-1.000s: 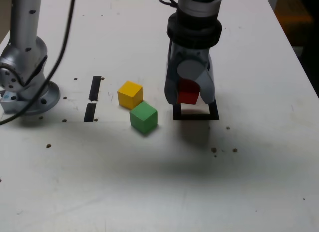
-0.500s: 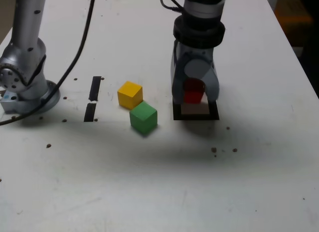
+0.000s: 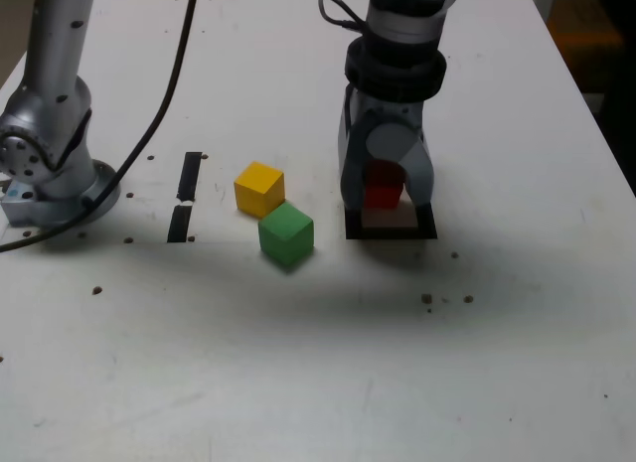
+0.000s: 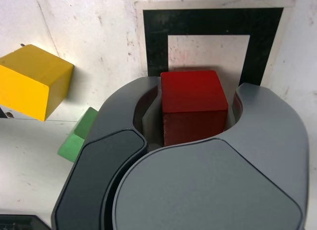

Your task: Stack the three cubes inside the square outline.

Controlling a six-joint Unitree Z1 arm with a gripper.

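My gripper (image 3: pixel 386 196) is shut on the red cube (image 3: pixel 384 190) and holds it low over the black square outline (image 3: pixel 391 231), near the outline's far edge. In the wrist view the red cube (image 4: pixel 193 104) sits clamped between the grey fingers (image 4: pixel 267 131), with the square outline (image 4: pixel 156 42) and its white centre just beyond it. Whether the cube touches the table I cannot tell. The yellow cube (image 3: pixel 259 189) and the green cube (image 3: pixel 286 234) lie close together on the table, to the exterior view's left of the outline; both also show in the wrist view, yellow cube (image 4: pixel 32 81), green cube (image 4: pixel 78 136).
The arm's round base (image 3: pixel 55 179) stands at the exterior view's far left, with a black cable (image 3: pixel 149 124) hanging across it. Two short black tape strips (image 3: pixel 185 196) lie between the base and the yellow cube. Small dark specks dot the white table (image 3: pixel 328 373).
The gripper has moved slightly to the exterior view's right and down with the red cube, from the outline's far-left corner to over its far side. The yellow and green cubes have stayed put.
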